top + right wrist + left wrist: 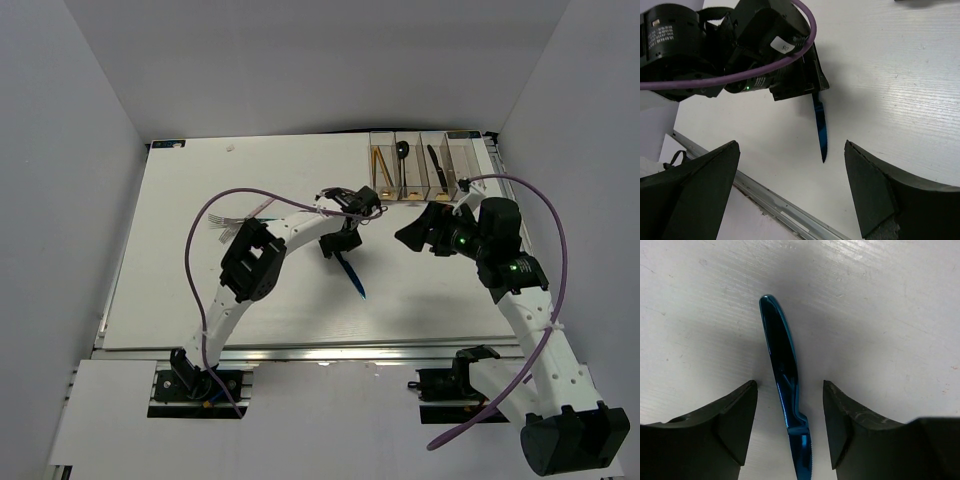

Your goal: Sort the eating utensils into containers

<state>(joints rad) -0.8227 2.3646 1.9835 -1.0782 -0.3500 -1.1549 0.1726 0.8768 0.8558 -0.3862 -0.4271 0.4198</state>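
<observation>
My left gripper [790, 407] straddles the blue knife [781, 352], spread apart; I'd close centred on its handle. Then the containers [465, 160], at one o'clock; right gripper [791, 150] gapes too.

On the table [200, 300] I see a knife [352, 277] lying between the fingers of my left gripper [790, 390] — forks [222, 222] lie further left, containers [420, 160] sit at the far right edge, and my right gripper [418, 232] is just before them.
</observation>
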